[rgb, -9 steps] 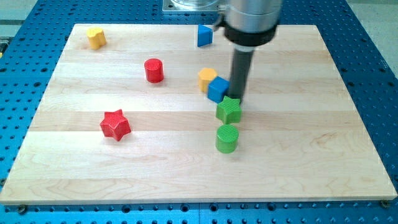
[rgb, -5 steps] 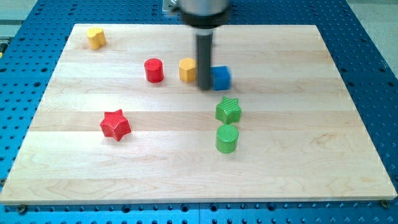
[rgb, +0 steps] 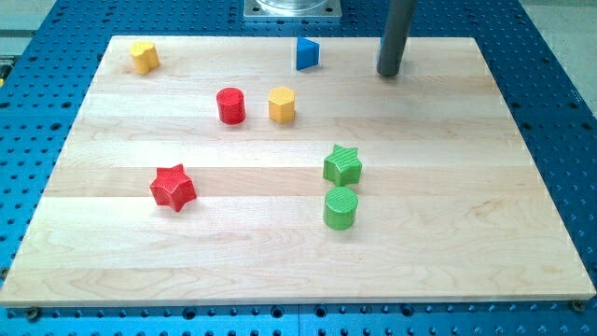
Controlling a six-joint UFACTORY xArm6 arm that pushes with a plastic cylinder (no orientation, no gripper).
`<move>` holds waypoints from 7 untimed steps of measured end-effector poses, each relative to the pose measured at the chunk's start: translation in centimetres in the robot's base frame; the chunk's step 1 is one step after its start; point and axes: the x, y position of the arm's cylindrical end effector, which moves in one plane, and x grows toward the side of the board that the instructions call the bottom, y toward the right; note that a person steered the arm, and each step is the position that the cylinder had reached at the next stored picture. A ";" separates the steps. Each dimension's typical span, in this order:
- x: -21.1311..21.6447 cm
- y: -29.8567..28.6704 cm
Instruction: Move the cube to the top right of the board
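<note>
Near the top right of the worktop (rgb: 466, 233) stands our tip (rgb: 389, 73), the end of an end effector that is a bare dark rod, touching the blue cube and holding nothing. We can barely make out the cube, as it lies mostly hidden behind the rod. The other blue block (rgb: 307, 53) looks wedge-shaped and sits by the top edge, at the view's left of the tip. A yellow block (rgb: 143, 56) sits in the top left corner. A red cylinder (rgb: 230, 105) and a yellow hexagonal block (rgb: 282, 105) stand side by side, apart. A red star (rgb: 173, 187) lies left of centre. A green star (rgb: 342, 165) sits just above a green cylinder (rgb: 340, 207). Right of the tip, bare wood runs to the right edge
</note>
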 end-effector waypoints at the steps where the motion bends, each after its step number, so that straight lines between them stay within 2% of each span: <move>1: -0.3 -5.4; 2: -2.2 2.4; 3: -1.9 2.6; 4: 1.8 1.0; 5: 3.3 0.9; 7: 4.1 0.1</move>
